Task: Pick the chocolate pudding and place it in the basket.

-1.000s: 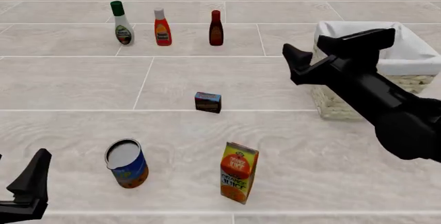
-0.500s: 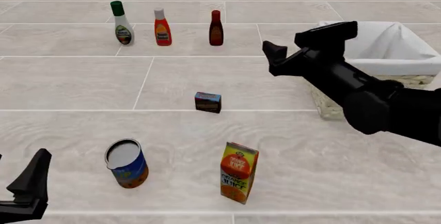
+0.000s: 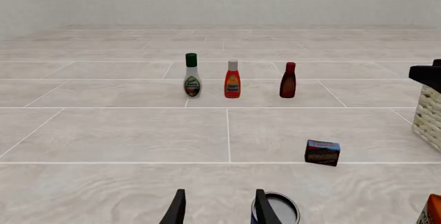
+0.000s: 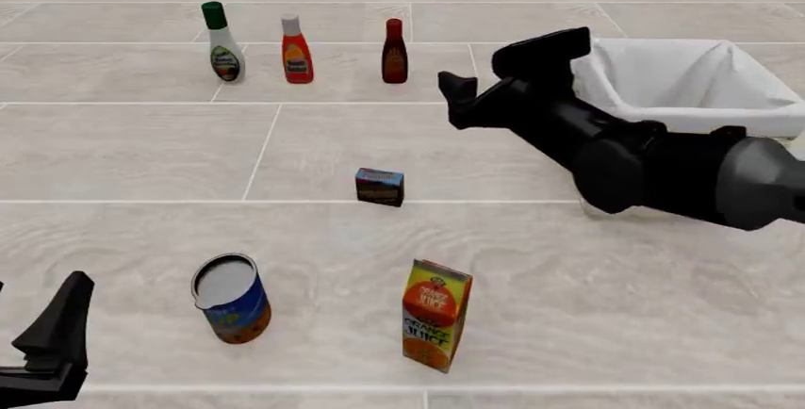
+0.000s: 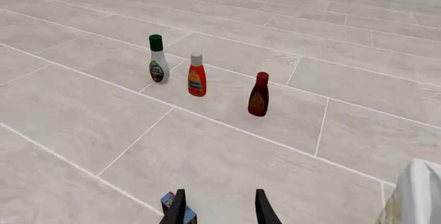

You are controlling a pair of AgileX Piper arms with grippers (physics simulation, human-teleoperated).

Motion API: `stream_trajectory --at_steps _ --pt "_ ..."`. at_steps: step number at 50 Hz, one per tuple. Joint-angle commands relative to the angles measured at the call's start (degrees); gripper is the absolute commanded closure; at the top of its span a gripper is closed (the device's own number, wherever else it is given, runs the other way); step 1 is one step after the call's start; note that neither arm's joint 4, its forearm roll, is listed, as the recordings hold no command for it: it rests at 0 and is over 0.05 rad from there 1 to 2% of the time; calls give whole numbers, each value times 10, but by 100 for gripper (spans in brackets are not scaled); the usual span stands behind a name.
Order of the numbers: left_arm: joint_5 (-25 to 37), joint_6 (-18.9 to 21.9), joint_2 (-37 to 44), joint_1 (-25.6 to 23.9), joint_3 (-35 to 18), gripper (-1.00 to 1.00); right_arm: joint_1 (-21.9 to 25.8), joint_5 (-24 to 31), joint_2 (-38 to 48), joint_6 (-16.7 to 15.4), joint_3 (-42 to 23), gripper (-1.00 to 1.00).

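Chocolate pudding (image 4: 380, 187): mid-worktop, long axis roughly 3–9 o'clock
Right end effector (image 4: 484, 79): released, empty; pudding at its 7 o'clock, below
Nearer arm: right
Basket (image 4: 755, 112): 3 o'clock of pudding

Chocolate pudding (image 4: 380, 187) mid-table, basket (image 4: 755, 117) to its right, three bottles (image 4: 297, 49) behind

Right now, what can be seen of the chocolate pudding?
The chocolate pudding is a small dark brown rectangular carton with a bluish top edge and small label print. It sits flat on the tiled table, untouched, alone near the centre. The right tool is open above and beyond it; in the right wrist view only its corner shows.
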Motion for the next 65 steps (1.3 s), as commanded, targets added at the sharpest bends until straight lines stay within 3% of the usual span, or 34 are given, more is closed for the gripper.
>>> stream_trajectory --at_steps 1,19,31,51,65 --pt "0 0 0 0 0 -100 15 23 34 -4 -45 -100" --pt "0 0 0 0 0 -100 28 79 63 -31 -104 -100" --pt "0 0 0 0 0 -100 34 162 87 -52 -176 -100" --pt "0 0 0 0 0 -100 74 324 118 -29 -323 -100" --pt "0 0 0 0 0 -100 84 395 142 -20 -387 -100"
